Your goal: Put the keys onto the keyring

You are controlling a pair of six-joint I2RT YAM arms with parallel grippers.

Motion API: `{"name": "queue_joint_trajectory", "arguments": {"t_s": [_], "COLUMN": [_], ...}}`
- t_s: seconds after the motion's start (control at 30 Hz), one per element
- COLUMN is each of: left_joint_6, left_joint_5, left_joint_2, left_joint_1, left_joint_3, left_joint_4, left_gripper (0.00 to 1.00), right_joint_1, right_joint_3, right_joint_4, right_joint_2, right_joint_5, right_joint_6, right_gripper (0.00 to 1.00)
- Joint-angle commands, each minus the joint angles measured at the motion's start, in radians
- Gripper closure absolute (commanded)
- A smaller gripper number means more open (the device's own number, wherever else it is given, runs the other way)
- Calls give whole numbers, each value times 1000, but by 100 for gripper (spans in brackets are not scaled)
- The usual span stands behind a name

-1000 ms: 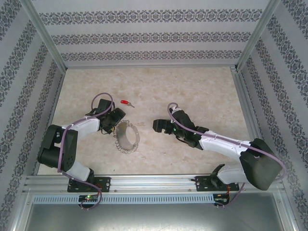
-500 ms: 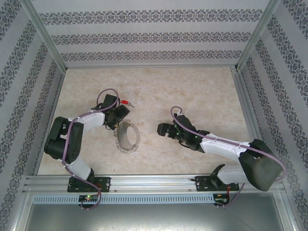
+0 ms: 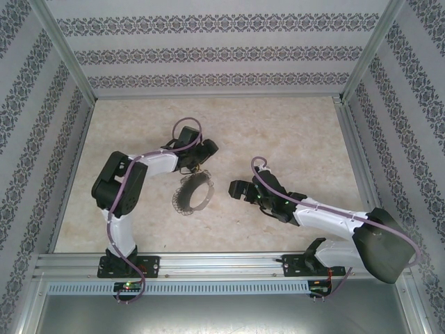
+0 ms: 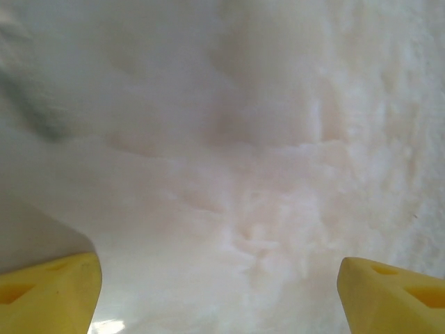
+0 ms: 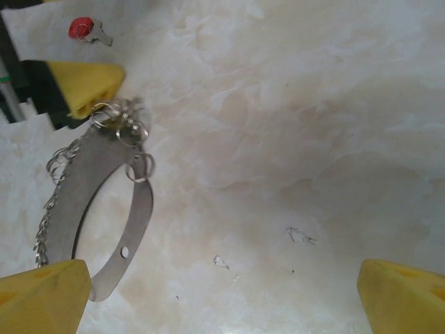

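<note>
The keyring (image 3: 192,191) is a wide grey metal loop fringed with small silvery rings, lying flat on the table. In the right wrist view the keyring (image 5: 139,216) sits at the left. One yellow left finger (image 5: 87,82) rests against the small rings at its far end. The key (image 5: 81,28), tiny with a red head, lies on the table just beyond that finger. My left gripper (image 3: 201,158) is open over the loop's far end, and its own blurred view has bare table between the left gripper's (image 4: 221,299) tips. My right gripper (image 3: 240,188) is open and empty to the right of the loop, fingertips (image 5: 42,296) wide.
The marble-patterned table (image 3: 292,132) is fenced by patterned walls with metal posts (image 3: 69,62) at the back corners. An aluminium rail (image 3: 222,263) runs along the near edge. A few small specks (image 5: 300,235) dot the surface.
The left arm has swung right and away, over the spot where the key lay, reaching the loop's far end. The keyring has shifted slightly right. The right gripper has drifted a little nearer.
</note>
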Motion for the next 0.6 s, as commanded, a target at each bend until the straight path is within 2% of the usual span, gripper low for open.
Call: {"name": "queue_joint_trajectory", "arguments": {"t_s": [0.0,0.13,0.37,0.47,0.57], "left_joint_6": [-20,73,267,270,218], "left_joint_5": [133,112,64,92,129], "left_joint_2": [54,23,-151,-231,-309], "left_joint_1": [-74,-76,-75,-74,-79], "left_joint_3": [60,99,75,16,-74], "left_joint_4": [94,10,-180,-221,-204], "left_gripper": [12,8,6,6,7], "right_joint_1": [9,8,-23,-56,-89], "right_joint_3": [-11,-8,-5,-17,-26], "right_joint_4": [-1,-3,-47,-50,-33], "right_joint_2": [-28,-42,-61,-67,-68], "right_joint_5": [35,41,67,51,16], "right_joint_6": [-2,-27,-49,-61,-79], "right_gripper": [2,2,2,2,2]}}
